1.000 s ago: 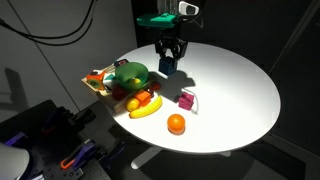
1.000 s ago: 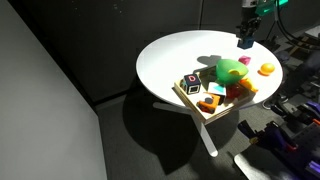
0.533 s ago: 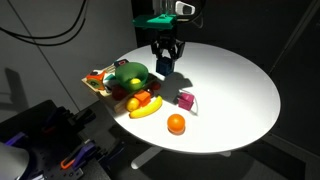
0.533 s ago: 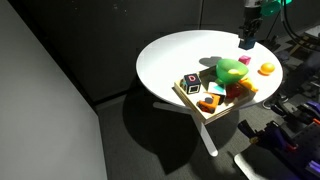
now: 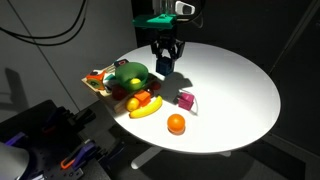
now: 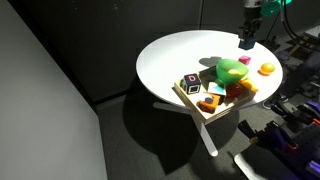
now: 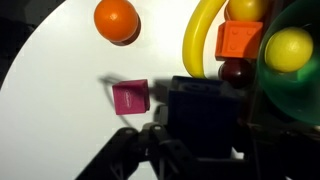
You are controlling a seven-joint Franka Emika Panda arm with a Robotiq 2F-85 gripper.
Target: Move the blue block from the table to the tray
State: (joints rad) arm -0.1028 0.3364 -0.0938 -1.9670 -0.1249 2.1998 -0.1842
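Gripping the blue block (image 5: 166, 67) in the gripper (image 5: 167, 60), jaws clamped on its sides. Holding it well above the table (image 5: 235, 95), beside the green bowl (image 5: 129, 73). Heading for the crowded tray (image 6: 189, 102). Advisable: staying above the bowl rim, choosing a bare patch of wood, lowering level, releasing only once seated. Leaving the magenta cube (image 7: 130, 97) alone.

The table (image 5: 235, 95) is smooth, matt white. The tray (image 6: 190, 104) looks like pale bare wood, the green bowl (image 5: 130, 73) like shiny plastic. The blue block (image 7: 205, 105) is dull and smooth (material unclear); the orange ball (image 7: 116, 18) and the banana (image 7: 195, 45) gleam faintly.
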